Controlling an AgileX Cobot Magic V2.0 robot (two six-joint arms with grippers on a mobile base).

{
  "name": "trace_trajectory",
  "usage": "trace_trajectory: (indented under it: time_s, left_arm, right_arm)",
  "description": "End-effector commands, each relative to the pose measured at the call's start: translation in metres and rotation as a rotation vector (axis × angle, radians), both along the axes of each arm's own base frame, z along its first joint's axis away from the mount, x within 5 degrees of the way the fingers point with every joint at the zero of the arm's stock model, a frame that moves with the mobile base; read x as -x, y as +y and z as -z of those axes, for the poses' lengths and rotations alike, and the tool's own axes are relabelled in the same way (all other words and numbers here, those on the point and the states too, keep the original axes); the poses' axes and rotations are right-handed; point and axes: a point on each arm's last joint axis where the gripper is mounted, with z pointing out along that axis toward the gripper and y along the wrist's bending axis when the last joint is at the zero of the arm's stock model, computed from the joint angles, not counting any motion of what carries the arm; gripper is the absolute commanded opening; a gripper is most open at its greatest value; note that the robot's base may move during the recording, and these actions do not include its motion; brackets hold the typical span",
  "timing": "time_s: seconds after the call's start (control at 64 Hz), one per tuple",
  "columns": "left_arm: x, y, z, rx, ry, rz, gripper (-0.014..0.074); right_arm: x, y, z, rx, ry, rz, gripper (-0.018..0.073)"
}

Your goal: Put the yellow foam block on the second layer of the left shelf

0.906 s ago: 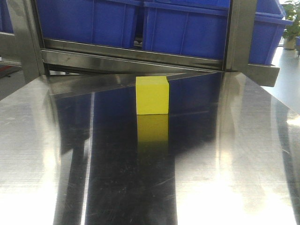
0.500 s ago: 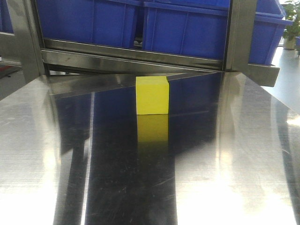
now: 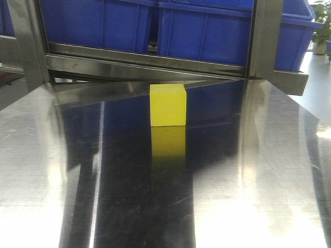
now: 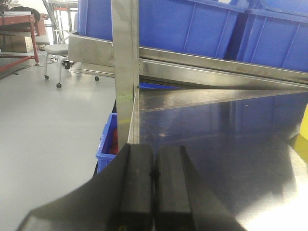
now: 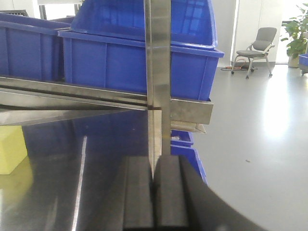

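Observation:
The yellow foam block (image 3: 168, 105) stands upright on the shiny steel shelf surface (image 3: 248, 170), near its back edge, mirrored in the metal below it. A sliver of the block (image 4: 305, 126) shows at the right edge of the left wrist view, and its corner (image 5: 10, 149) at the left edge of the right wrist view. My left gripper (image 4: 154, 174) is shut with nothing in it, at the shelf's left front edge. My right gripper (image 5: 154, 180) is shut and empty too, at the right front edge. Neither gripper appears in the front view.
Blue plastic bins (image 3: 201, 31) sit on the level above, behind a steel rail (image 3: 145, 61). Upright steel posts (image 4: 126, 67) (image 5: 158, 72) stand in front of each gripper. More blue bins (image 4: 108, 144) sit below. Office chairs (image 5: 255, 48) stand on the grey floor.

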Motion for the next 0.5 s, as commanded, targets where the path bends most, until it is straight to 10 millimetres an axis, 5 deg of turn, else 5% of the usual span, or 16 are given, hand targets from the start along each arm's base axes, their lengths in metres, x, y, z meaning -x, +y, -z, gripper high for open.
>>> trace_trajectory:
  time_s: [0.0, 0.266, 0.484]
  left_arm:
    - [0.000, -0.001, 0.001, 0.017, -0.072, 0.010, 0.0137]
    - [0.000, -0.001, 0.001, 0.017, -0.072, 0.010, 0.0137]
    - [0.000, -0.001, 0.001, 0.017, -0.072, 0.010, 0.0137]
  right_arm:
    - [0.006, 0.000, -0.025, 0.002, -0.168, -0.005, 0.0057]
    - [0.015, -0.001, -0.099, 0.001, -0.140, 0.011, 0.0057]
    - [-0.019, -0.001, -0.153, 0.006, 0.034, 0.018, 0.0071]
